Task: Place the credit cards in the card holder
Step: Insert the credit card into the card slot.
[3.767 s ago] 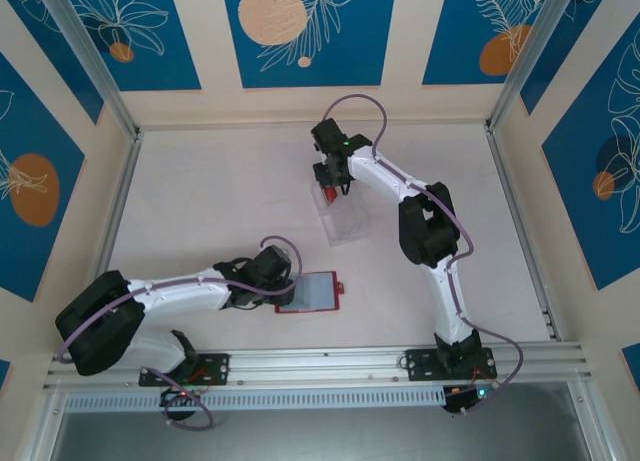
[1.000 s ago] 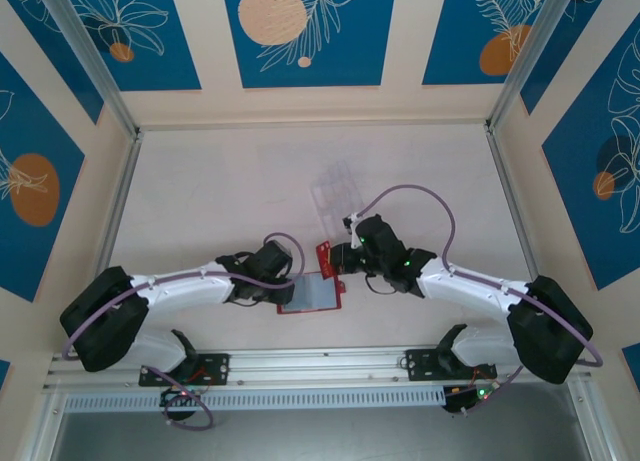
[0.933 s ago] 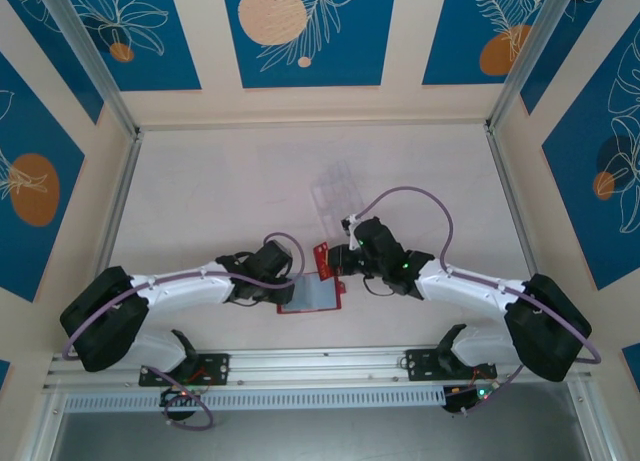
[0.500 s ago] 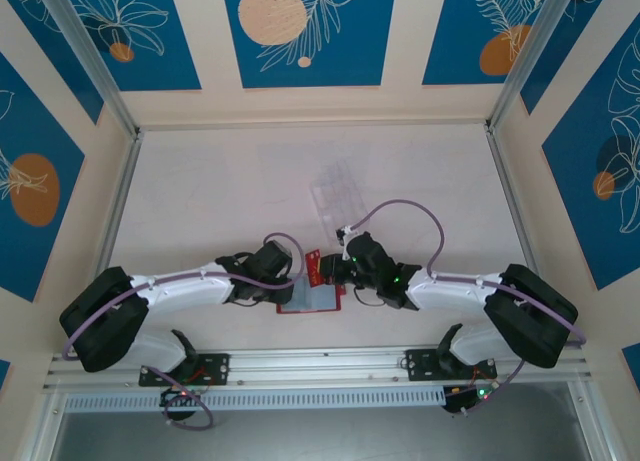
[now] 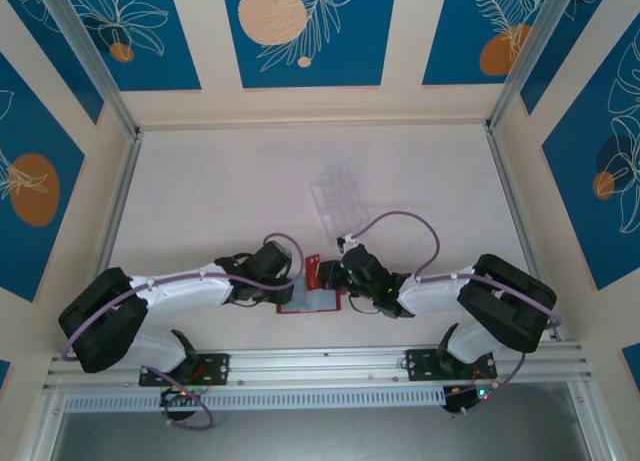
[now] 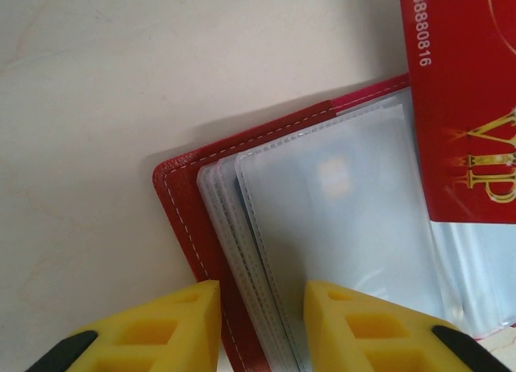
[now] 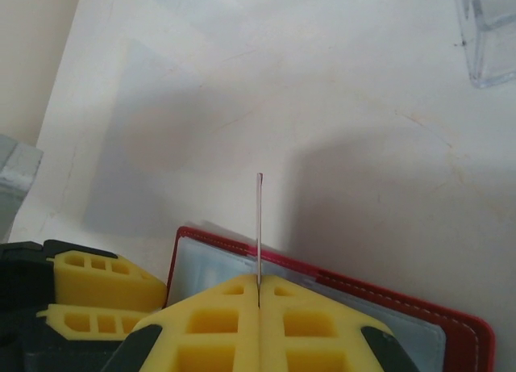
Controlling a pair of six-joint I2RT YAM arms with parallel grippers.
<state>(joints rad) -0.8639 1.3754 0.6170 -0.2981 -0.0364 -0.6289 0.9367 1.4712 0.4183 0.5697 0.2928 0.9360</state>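
holder [image 5: 310, 301]: open flat on worktop [image 5: 200, 201], centre, close to the near edge, between the two grippers; red stitched cover, clear sleeves [image 6: 339, 227] fanned inside.
card [image 6: 468, 106]: red, gold "VIP" plus a row of digits; up over the holder's far side; lower edge down at the sleeves, in a pocket or just on top, can't tell.
right gripper [image 7: 259, 287]: over the holder from the right; jaws pinched tight on the card; card edge-on in the wrist view, upright between the pads, sticking out past the tips.
left gripper [image 6: 262, 307]: at the holder's left edge; jaws narrow but apart, gripping nothing; one tip over the sleeves, the other out over bare worktop; stitched cover edge in the gap; contact with holder not clear.
tray [image 5: 338, 193]: clear plastic, further back on worktop, well apart from holder; contents not readable.
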